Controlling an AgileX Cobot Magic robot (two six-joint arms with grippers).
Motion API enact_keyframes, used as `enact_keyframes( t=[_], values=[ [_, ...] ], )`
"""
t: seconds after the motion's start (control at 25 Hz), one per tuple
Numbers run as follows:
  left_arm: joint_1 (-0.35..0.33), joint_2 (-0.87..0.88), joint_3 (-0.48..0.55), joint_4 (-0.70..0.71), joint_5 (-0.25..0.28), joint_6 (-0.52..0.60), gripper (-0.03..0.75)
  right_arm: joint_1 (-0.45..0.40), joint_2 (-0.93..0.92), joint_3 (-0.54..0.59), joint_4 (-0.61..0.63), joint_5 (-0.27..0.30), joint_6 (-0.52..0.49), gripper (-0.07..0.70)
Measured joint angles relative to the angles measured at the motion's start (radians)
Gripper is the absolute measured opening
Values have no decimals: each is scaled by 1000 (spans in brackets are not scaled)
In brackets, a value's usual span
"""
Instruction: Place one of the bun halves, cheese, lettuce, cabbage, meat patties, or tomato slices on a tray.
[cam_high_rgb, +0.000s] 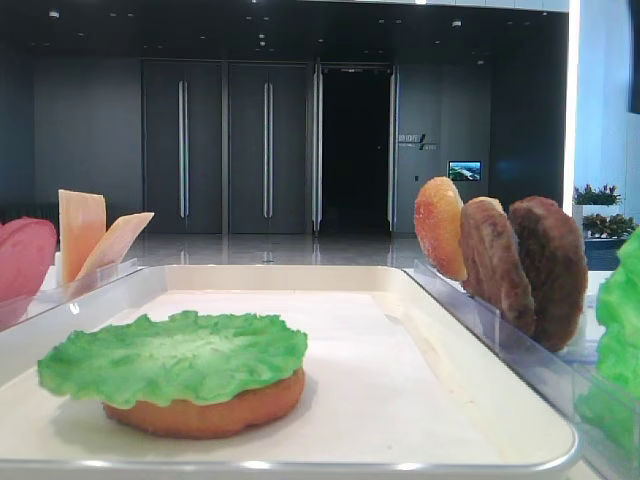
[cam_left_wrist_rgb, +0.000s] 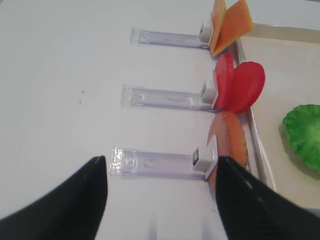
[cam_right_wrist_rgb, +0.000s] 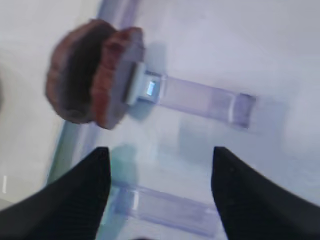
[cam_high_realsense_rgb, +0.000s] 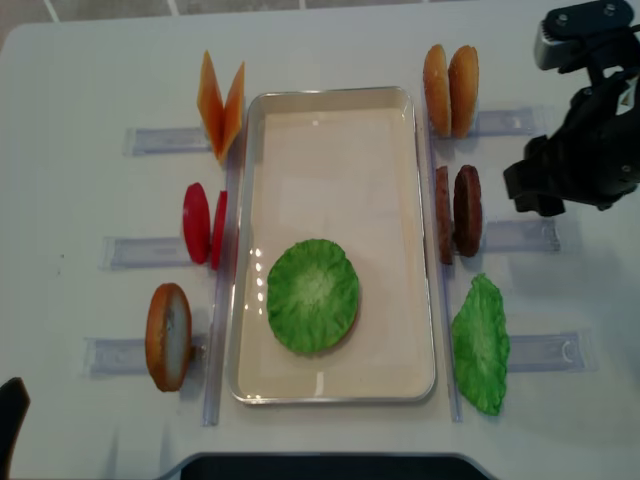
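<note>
A green lettuce leaf (cam_high_realsense_rgb: 312, 295) lies on a bun half (cam_high_rgb: 205, 412) in the silver tray (cam_high_realsense_rgb: 330, 95). Two meat patties (cam_high_realsense_rgb: 458, 212) stand upright in a clear holder right of the tray. My right gripper (cam_right_wrist_rgb: 160, 150) is open and empty; it hovers right of the patties (cam_right_wrist_rgb: 95, 77), over the clear holders. Left of the tray stand cheese (cam_high_realsense_rgb: 222, 100), tomato slices (cam_high_realsense_rgb: 205, 222) and another bun half (cam_high_realsense_rgb: 168, 335). My left gripper (cam_left_wrist_rgb: 161, 161) is open and empty near the table's front left, with that bun half (cam_left_wrist_rgb: 230, 140) just beyond its right finger.
Two more bun halves (cam_high_realsense_rgb: 450, 90) stand at the back right, and a green leaf (cam_high_realsense_rgb: 480, 342) lies at the front right. Clear plastic holders (cam_left_wrist_rgb: 155, 162) line both sides of the tray. The right arm (cam_high_realsense_rgb: 580, 150) hangs over the table's right edge.
</note>
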Motion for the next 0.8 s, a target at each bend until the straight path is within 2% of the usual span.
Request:
enact_keyframes(
  t=[0.16,0.36,0.6,0.8],
  values=[
    [0,0,0,0,0,0,517,-101,-2,0,-81,131,26,450],
    [0,0,0,0,0,0,517,-174,-3,0,-138,226,40,450],
    [0,0,0,0,0,0,517,-183,-14,-1,-149,267,40,450],
    [0,0,0,0,0,0,517,-183,-101,23,-144,270,52,450]
  ],
)
